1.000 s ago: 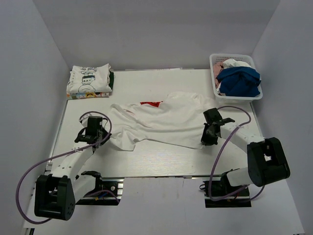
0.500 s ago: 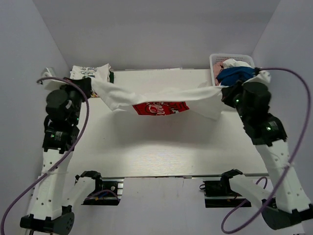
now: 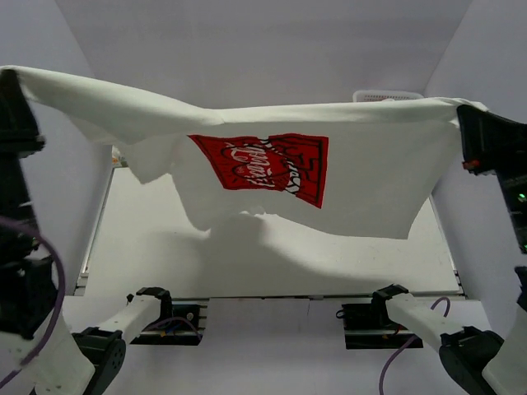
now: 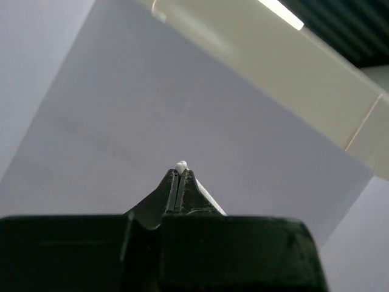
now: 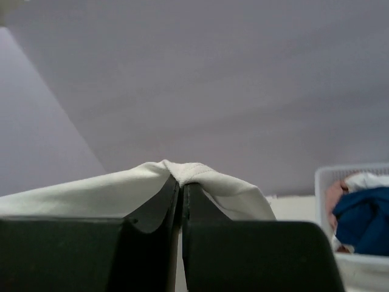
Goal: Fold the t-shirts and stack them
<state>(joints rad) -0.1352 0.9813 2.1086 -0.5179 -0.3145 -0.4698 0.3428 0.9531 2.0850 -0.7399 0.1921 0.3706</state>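
A white t-shirt (image 3: 370, 181) with a red rectangular chest print (image 3: 263, 164) hangs spread wide, high above the table, print facing the top camera. My left gripper (image 3: 11, 82) is shut on its upper left corner; in the left wrist view only a small nub of white cloth (image 4: 180, 165) shows at the tips of the left gripper (image 4: 180, 173). My right gripper (image 3: 466, 119) is shut on the upper right corner, and the white hem (image 5: 188, 171) bunches over the right gripper (image 5: 182, 182). A royal-blue t-shirt (image 5: 363, 219) lies in the basket. The folded stack is hidden behind the hanging shirt.
The white lattice basket (image 5: 349, 171) stands at the back right; only its rim (image 3: 387, 95) shows above the shirt in the top view. The white table (image 3: 165, 247) lies below the shirt, shadowed under it. Grey walls close in both sides.
Both arms have risen from the table, lifting the white t-shirt by its two corners. It went from crumpled on the table to stretched wide and high in front of the camera.
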